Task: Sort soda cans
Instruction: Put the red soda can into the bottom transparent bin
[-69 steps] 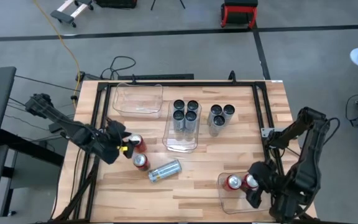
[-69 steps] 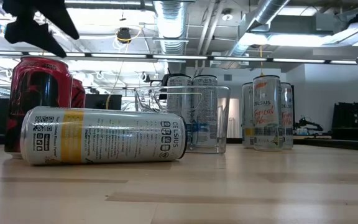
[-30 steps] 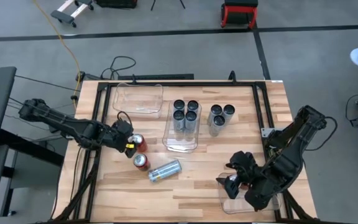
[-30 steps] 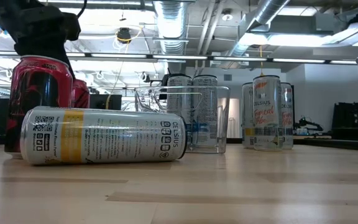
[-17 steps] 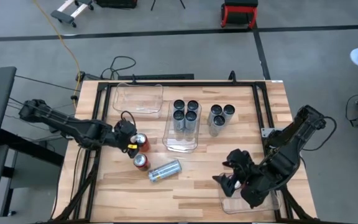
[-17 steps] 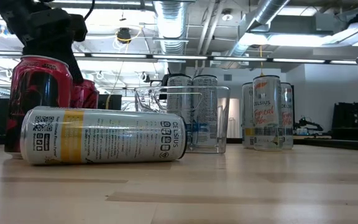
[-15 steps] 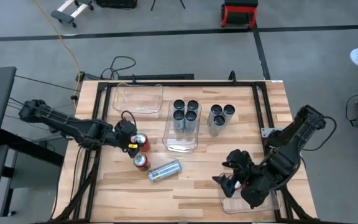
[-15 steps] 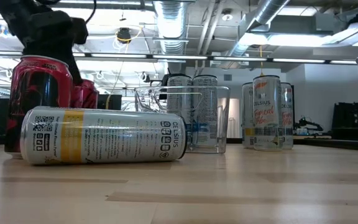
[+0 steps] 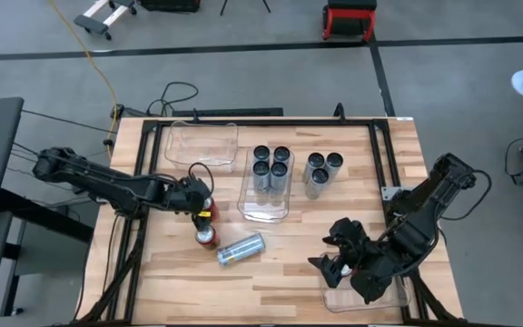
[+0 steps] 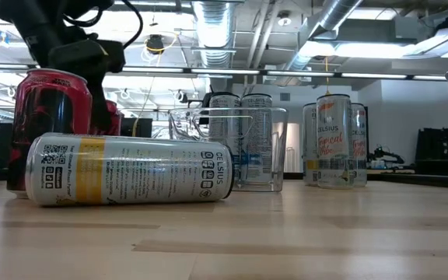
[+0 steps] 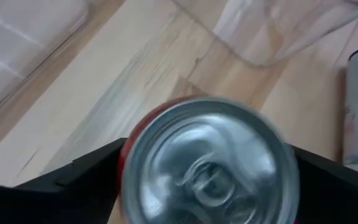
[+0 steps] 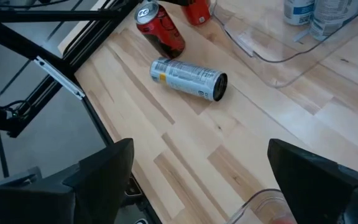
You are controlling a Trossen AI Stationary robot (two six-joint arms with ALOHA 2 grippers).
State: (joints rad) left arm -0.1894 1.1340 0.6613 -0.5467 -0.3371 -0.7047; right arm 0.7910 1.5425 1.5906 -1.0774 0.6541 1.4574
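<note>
Left gripper [image 9: 203, 203], fingers spread, straddles and largely hides a red can [image 11: 209, 163]; right gripper [image 9: 332, 266], agape, obscures cans in the near bin [image 9: 334, 298].

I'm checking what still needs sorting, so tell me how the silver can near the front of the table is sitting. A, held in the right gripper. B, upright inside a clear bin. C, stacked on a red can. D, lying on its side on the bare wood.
D: the silver can lies on its side on the table, outside every bin, apart from both grippers.
</note>
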